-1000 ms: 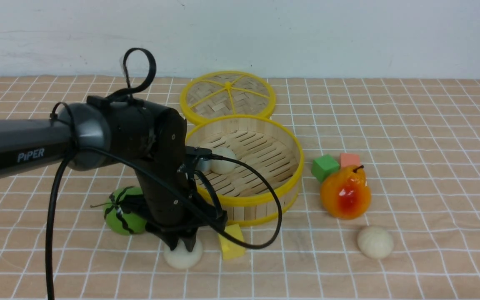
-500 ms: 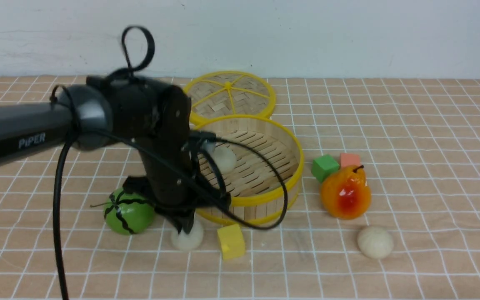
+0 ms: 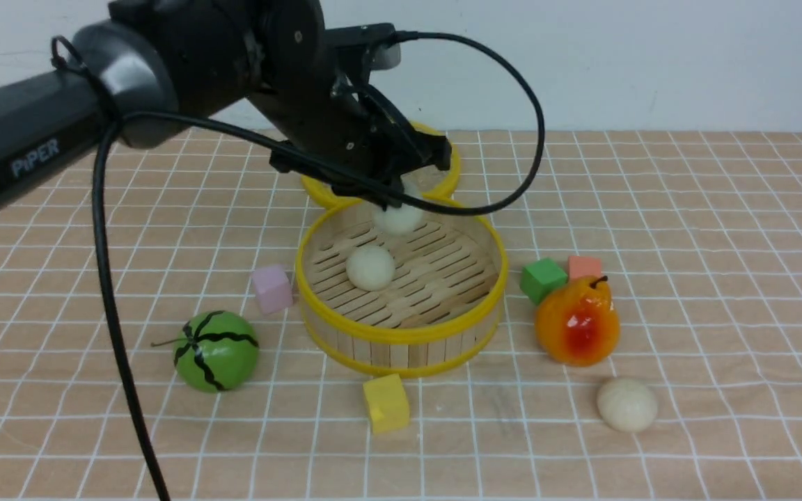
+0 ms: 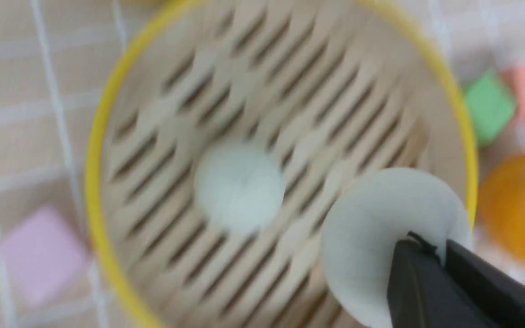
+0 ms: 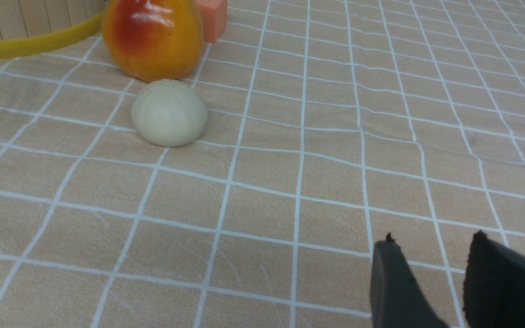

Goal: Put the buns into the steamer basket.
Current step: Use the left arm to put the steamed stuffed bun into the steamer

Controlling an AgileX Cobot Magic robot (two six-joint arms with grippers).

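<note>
Front view | left end effector (image 3: 394,202) clamped one bun (image 3: 399,218) above steamer basket (image 3: 401,335) far side | second bun (image 3: 370,267) lay inside basket | third bun (image 3: 627,404) sat on table (image 3: 721,278), near-right of pear (image 3: 577,321) | right end effector (image 5: 433,238) gaped, empty

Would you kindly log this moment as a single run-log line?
left gripper: shut on held bun, above steamer basket | second bun: in basket | third bun: outside, near pear | right gripper: open, empty

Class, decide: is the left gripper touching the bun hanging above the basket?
Touching. The left wrist view shows the left gripper pinching the bun above the basket.
</note>
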